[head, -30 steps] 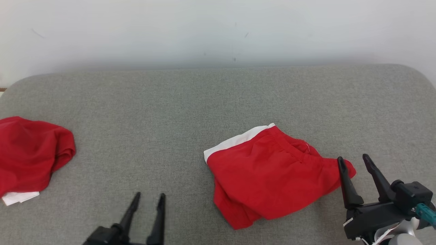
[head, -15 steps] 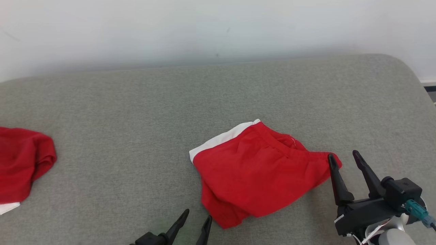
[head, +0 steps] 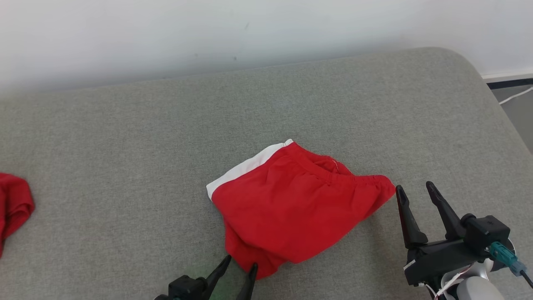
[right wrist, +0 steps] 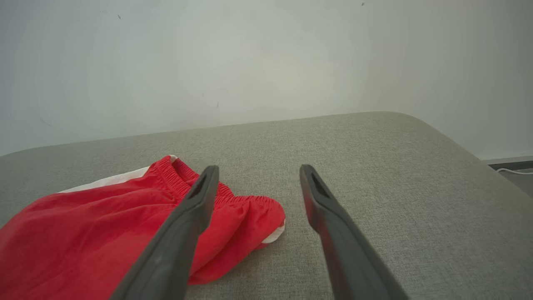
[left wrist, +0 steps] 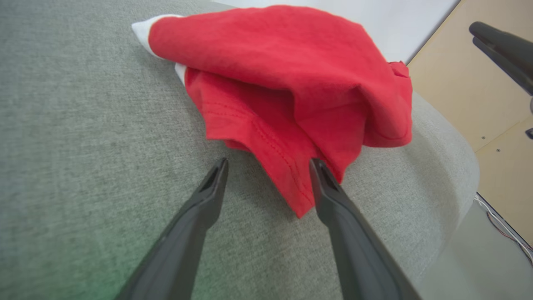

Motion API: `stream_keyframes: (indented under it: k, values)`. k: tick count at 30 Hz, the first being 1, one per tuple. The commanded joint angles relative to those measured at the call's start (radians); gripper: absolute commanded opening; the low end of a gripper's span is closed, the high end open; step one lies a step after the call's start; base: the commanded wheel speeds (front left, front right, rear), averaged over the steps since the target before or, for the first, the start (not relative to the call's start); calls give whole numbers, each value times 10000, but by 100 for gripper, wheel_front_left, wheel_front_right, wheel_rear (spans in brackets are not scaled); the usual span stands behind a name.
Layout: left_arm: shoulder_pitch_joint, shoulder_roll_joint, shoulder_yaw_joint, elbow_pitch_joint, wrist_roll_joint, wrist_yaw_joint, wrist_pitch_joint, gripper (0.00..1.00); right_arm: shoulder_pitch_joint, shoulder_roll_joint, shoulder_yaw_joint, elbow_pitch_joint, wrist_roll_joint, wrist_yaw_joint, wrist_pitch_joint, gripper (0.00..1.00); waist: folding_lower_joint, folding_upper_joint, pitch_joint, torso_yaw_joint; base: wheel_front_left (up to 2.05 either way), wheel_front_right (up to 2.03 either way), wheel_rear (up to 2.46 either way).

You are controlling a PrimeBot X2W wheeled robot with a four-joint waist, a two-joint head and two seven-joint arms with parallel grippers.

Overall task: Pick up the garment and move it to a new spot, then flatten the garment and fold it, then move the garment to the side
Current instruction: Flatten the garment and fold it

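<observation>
The garment (head: pixel 291 204) is a pair of red shorts with a white band, lying crumpled in the middle of the grey cushion (head: pixel 125 146). My left gripper (head: pixel 240 266) stands open at the garment's near lower corner; in the left wrist view that red corner (left wrist: pixel 291 183) lies between the two fingers of this gripper (left wrist: pixel 268 164). My right gripper (head: pixel 414 189) is open just right of the waistband end, apart from the cloth. In the right wrist view the garment (right wrist: pixel 104 225) lies left of the right gripper (right wrist: pixel 258 171), whose left finger overlaps it.
A second red cloth (head: pixel 14 208) lies at the cushion's far left edge. A pale wall (head: pixel 250 29) runs behind the cushion. The cushion's rounded right end (head: pixel 479 79) drops to a floor with a white cable (head: pixel 514 95).
The camera has swung right, so everything shifted left in the head view. My left gripper has moved right to the garment's lower corner. The right gripper stays beside the waistband.
</observation>
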Motion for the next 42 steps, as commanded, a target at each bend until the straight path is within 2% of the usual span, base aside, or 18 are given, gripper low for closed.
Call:
stream_keyframes:
  k: [1, 3, 8, 16, 27, 34, 42]
  values:
    - [-52, 18, -27, 54, -41, -6, -15, 100, -124, 21, 36, 24, 6, -3, -44, 100, 0, -1, 30, -57, 0, 0, 0]
    - [-203, 15, -72, 77, -168, -30, -15, 0, -146, 8, 50, 55, 13, -1, -69, 100, 0, -1, 42, -91, 0, 0, 0]
    - [-377, 21, 71, -124, -273, 33, -15, 0, -61, -19, -20, 122, -18, -3, -91, 100, 0, -1, 4, -21, 0, 0, 0]
    - [40, 119, 1101, -1366, 272, 310, -15, 0, 76, -31, -66, 167, -57, -3, -107, 100, 0, -1, -259, 736, 0, 0, 0]
    - [1024, 858, 2245, -2782, 474, 796, -17, 0, 233, 21, -53, 340, -54, -1, -142, 100, 0, -1, -580, 1730, 0, 0, 0]
    - [1668, 1256, 2699, -3449, 337, 1139, 80, 0, 280, 16, -62, 427, -48, -1, -156, 100, 0, -1, -662, 1934, 0, 0, 0]
    - [1470, 1211, 2512, -3290, 220, 987, 153, 0, 78, 4, 94, 506, 21, -3, -165, 100, 0, -1, -621, 1822, 0, 0, 0]
